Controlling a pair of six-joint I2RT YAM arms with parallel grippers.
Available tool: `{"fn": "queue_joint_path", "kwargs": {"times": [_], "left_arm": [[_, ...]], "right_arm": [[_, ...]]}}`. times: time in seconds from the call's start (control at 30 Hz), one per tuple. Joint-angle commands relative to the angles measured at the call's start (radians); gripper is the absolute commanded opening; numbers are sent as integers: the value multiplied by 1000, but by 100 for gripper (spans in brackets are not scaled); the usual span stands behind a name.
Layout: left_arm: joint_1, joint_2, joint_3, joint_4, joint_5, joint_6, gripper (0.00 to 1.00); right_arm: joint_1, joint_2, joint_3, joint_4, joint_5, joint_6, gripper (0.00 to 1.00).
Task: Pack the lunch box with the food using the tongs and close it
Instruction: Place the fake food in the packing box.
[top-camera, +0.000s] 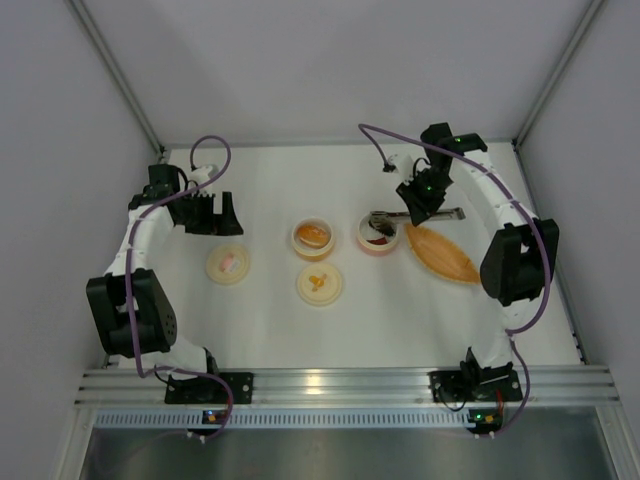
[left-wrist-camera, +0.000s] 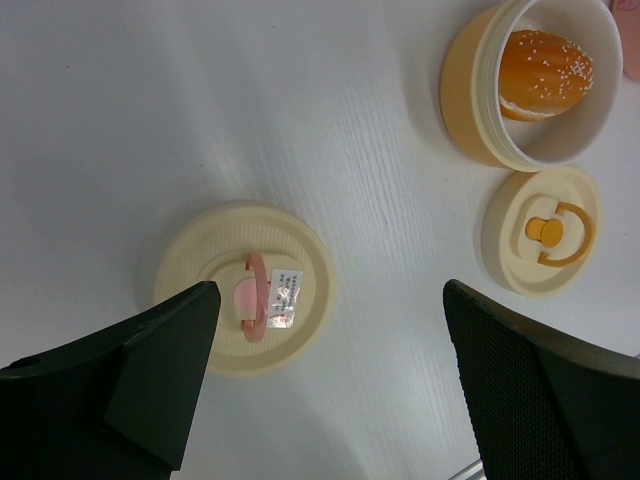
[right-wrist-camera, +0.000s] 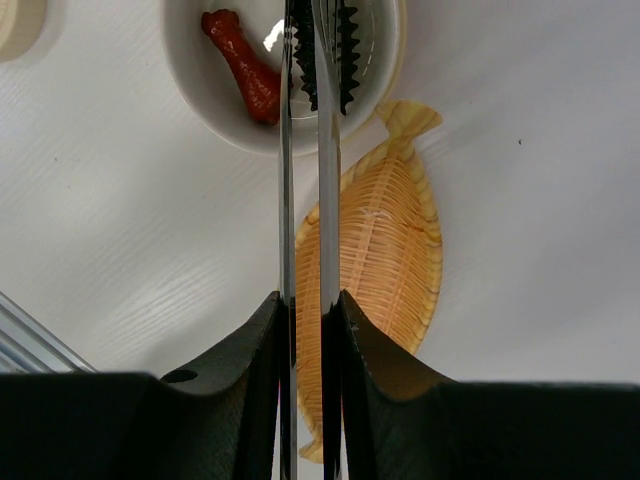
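Note:
My right gripper (top-camera: 415, 207) (right-wrist-camera: 308, 300) is shut on the slim metal tongs (right-wrist-camera: 286, 150). Their black toothed tips reach into a cream lunch box bowl (right-wrist-camera: 195, 95) (top-camera: 378, 243). A red sausage-like piece of food (right-wrist-camera: 245, 65) lies in that bowl just in front of the tips, and nothing shows between them. A second bowl (top-camera: 313, 250) (left-wrist-camera: 465, 90) holds an orange-tan bun (left-wrist-camera: 545, 72). My left gripper (top-camera: 215, 215) (left-wrist-camera: 328, 295) hangs open and empty over the table beside a cream lid with a pink handle (left-wrist-camera: 200, 265).
A cream lid with an orange handle (top-camera: 319, 283) (left-wrist-camera: 545, 235) lies in front of the bun's bowl, and the pink-handled lid (top-camera: 227, 264) lies to its left. An orange woven boat-shaped tray (top-camera: 440, 255) (right-wrist-camera: 390, 250) sits right of the bowl with the red piece. White walls enclose the table.

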Motion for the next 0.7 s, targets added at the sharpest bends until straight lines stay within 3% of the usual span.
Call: {"fn": "queue_joint_path", "kwargs": {"times": [0.0,0.33,0.67], "left_arm": [[1,9,1,34,12,15,98],[1,7,5,32,15,12,98],[1,4,10,27,15,9,98]], "right_arm": [[17,-4,18,61,15,-13,20],[20,-21,24,65,26,-8,33],[20,-28,87,-7,-35,6,34]]}}
